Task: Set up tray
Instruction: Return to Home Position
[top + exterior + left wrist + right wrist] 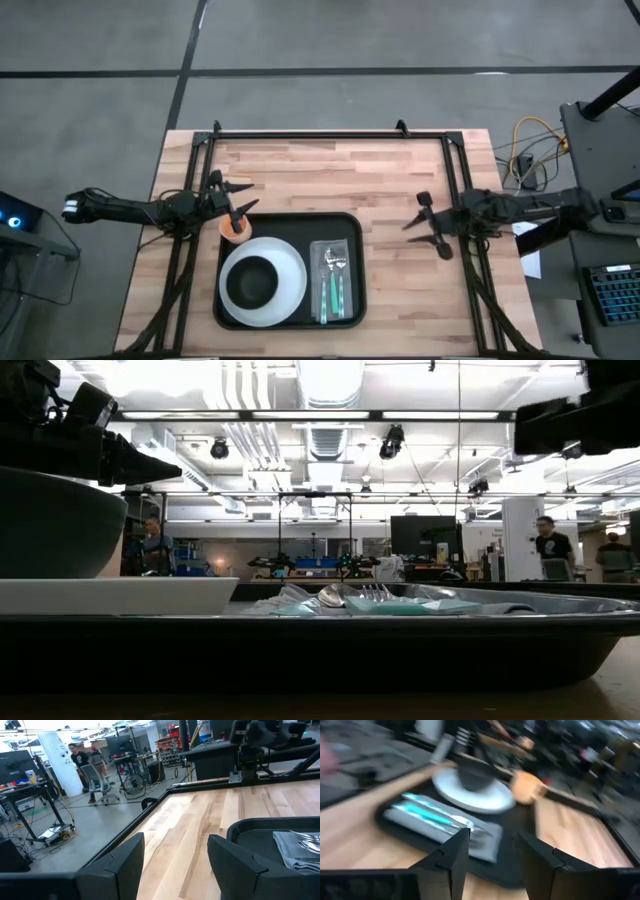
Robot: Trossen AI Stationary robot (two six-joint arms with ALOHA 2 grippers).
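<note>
The black tray (356, 228) lies in the middle of the table, toward the near edge. On it rest a white plate (292, 275) carrying a dark bowl (252, 283), a grey napkin (322, 255) with teal-handled cutlery (333, 290), and an orange cup (236, 229) in the far left corner. My left gripper (239, 200) is open, just beyond the cup toward the far left, touching nothing. Open too, my right gripper (430, 226) hovers over bare wood right of the tray; its wrist view shows the napkin (445, 827), plate (475, 795) and cup (527, 786).
A black frame (330, 134) runs along the table's far edge and down both sides. Bare wood lies beyond the tray (200, 820) and to its right. The low view looks across the tray's rim (400, 650) into a workshop where people stand far off.
</note>
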